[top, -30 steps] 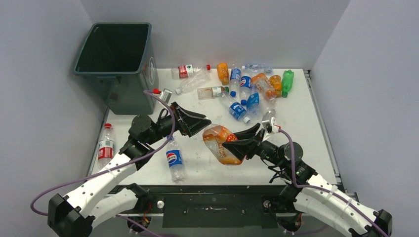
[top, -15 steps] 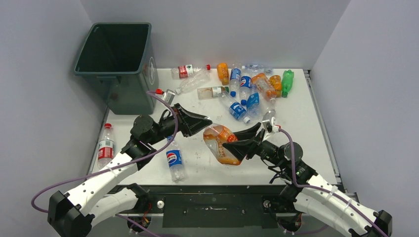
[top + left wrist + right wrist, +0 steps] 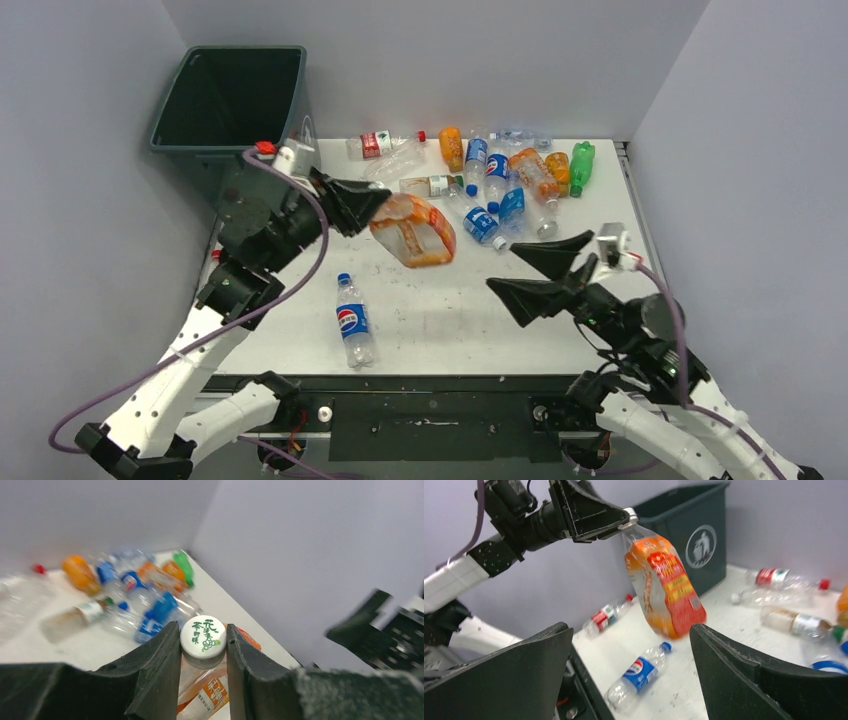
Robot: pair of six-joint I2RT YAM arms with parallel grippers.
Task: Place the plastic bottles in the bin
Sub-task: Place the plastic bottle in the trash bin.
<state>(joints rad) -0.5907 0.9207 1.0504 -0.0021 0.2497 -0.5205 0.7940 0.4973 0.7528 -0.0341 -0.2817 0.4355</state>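
My left gripper (image 3: 375,203) is shut on the white cap (image 3: 203,636) of a crushed orange bottle (image 3: 412,230). The bottle hangs from that cap above the table, just right of the dark green bin (image 3: 235,100). In the right wrist view the orange bottle (image 3: 664,587) dangles in front of the bin (image 3: 694,525). My right gripper (image 3: 501,266) stands wide open with nothing in it, to the right of the bottle and apart from it. Several more plastic bottles (image 3: 500,175) lie in a heap at the back of the table.
A blue-label bottle (image 3: 352,320) lies near the front edge between the arms. A red-label bottle (image 3: 609,614) lies along the table's left edge, mostly behind my left arm in the top view. Clear bottles (image 3: 385,143) lie beside the bin.
My left gripper shut on the orange bottle's cap and carried it up and back-left toward the bin. My right gripper let go of it, opened wide and drew back right.
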